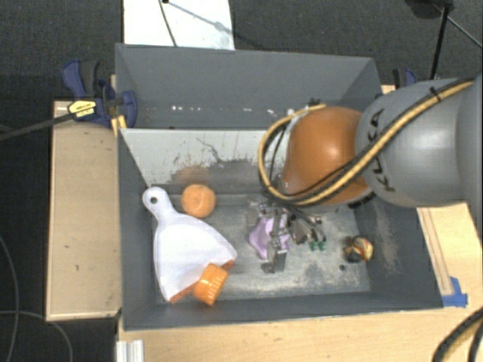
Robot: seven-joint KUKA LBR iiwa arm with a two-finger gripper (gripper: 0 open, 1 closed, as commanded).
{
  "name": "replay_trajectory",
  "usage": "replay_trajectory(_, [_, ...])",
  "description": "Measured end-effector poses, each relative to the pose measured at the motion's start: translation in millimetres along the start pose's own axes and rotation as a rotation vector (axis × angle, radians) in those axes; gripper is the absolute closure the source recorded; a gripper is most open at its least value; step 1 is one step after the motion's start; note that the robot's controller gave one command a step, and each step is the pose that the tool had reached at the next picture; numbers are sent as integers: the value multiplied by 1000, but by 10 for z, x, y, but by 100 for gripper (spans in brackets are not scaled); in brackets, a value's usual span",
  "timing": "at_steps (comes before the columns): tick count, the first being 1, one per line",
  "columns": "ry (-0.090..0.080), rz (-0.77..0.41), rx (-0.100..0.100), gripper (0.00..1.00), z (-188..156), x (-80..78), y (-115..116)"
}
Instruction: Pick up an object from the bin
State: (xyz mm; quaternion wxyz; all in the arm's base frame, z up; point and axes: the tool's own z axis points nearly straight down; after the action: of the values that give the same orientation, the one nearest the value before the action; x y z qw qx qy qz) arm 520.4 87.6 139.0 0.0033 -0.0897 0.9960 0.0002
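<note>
Lilac piece [261, 234] sits tight against the gripper [276, 258], whose spread I cannot tell, and an off-centre bite could flick it across the bin [226, 81] floor.

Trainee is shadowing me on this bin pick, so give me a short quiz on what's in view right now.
1. True or false: the orange ball lies in the right half of the bin.
2. What small thing lies at the wide end of the white scoop?
3. Which lies nearest the gripper? A) the orange ball B) the purple piece C) the white scoop

Key:
1. False, it lies in the left half.
2. The ribbed orange cap.
3. B
</note>
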Motion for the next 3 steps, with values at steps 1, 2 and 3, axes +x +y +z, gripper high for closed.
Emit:
replay_trajectory(1, [6,26,-2,0,298,-25,83])
replay_trajectory(2, [6,11,-2,0,379,45,-359])
replay_trajectory(3, [3,71,-1,100,621,-234,-532])
